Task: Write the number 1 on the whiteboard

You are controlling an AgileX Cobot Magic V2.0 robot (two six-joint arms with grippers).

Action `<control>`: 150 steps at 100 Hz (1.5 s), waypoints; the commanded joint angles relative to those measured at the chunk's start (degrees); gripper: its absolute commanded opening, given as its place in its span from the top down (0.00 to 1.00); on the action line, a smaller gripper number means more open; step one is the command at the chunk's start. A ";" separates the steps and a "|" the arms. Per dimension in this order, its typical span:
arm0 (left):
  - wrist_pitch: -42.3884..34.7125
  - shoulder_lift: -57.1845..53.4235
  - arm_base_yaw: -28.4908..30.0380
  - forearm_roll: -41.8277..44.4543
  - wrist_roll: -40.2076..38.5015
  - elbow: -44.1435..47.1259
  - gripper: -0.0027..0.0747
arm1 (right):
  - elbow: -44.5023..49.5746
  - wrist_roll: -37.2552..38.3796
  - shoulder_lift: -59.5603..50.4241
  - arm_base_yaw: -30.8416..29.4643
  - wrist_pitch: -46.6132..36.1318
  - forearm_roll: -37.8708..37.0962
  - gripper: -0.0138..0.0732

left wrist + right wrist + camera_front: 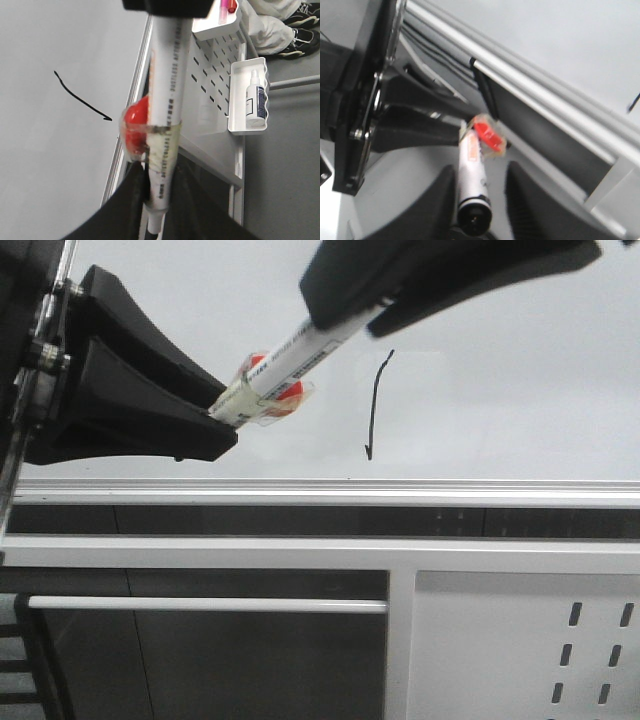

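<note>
Black ink makes the number 1 (376,405) on the whiteboard (520,380). It is a thin line that bends a little and has a tiny hook at the low end. The line stands just above the silver rail (400,490) at the bottom edge of the board. It also shows in the left wrist view (82,97), near a red blob of plastic.

A white marker pen (300,360) is held by both arms at once. It lies tilted, with one end low on the left and the other end high on the right. It is to the left of the black line and does not touch it. The left gripper (222,412) is black, and its two fingers are squeezed on the low end of the pen. In the left wrist view the pen (167,100) runs between those dark fingers (130,200). The right gripper (350,315) comes in from the top and is closed on the high end of the pen. In the right wrist view the pen (472,175) sits between its two dark fingers (525,200).

A red piece (288,395) is taped to the pen with clear tape, close to the left fingers.

Under the board there is a grey metal panel with holes (590,650). In the left wrist view a white tray (248,97) hangs on that panel with a small spray bottle (255,97) inside it.
</note>
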 commanded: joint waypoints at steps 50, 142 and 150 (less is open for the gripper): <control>0.09 -2.33 -0.45 -2.64 -11.71 -1.76 0.99 | -0.87 0.04 -24.44 -5.93 8.37 -17.09 0.92; 1.58 -2.23 -0.45 -3.58 -11.11 -1.76 0.99 | 31.11 13.28 -62.46 -5.93 -4.44 -33.42 0.92; 3.18 -2.23 -0.45 -3.58 -12.42 -1.76 0.99 | 31.11 13.28 -62.46 -5.93 -4.44 -33.42 0.92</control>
